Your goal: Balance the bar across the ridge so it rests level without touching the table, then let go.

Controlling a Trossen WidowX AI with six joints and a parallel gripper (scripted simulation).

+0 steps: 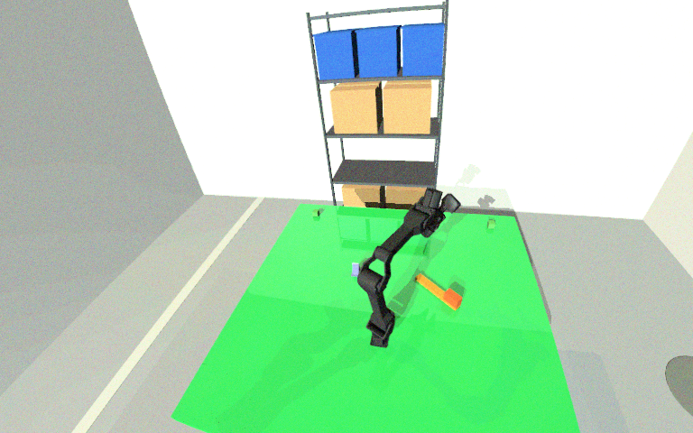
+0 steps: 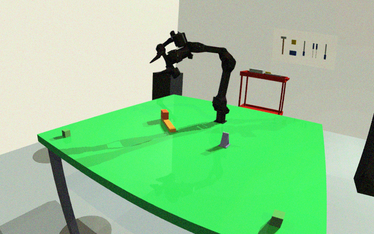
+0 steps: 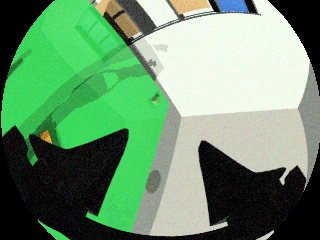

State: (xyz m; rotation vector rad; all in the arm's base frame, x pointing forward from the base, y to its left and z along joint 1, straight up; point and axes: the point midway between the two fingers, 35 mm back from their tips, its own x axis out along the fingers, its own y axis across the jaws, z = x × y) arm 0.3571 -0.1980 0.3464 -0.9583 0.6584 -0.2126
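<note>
The yellow-orange bar [image 1: 430, 286] [image 2: 169, 126] lies flat on the green table [image 1: 317, 388] [image 2: 248, 176]. A red-orange block [image 1: 452, 298] [image 2: 164, 113] sits at one end of it. A small orange part shows at the left in the wrist view. The ridge, a small lavender wedge [image 1: 355, 269] [image 2: 225, 139], stands upright apart from the bar, with nothing on it. My gripper [image 1: 443, 198] [image 2: 154, 68] [image 3: 164, 140] is open and empty, high above the table and away from both bar and ridge. Its fingers point out past the table's edge in the wrist view.
Small olive-green cubes [image 1: 316, 213] [image 1: 491, 223] [image 2: 65, 133] [image 2: 278, 215] [image 3: 155, 99] sit near two table corners. A shelf rack [image 1: 383, 136] with boxes stands behind the table. A black pedestal [image 2: 161, 85] and a red cart [image 2: 264, 75] stand off the table.
</note>
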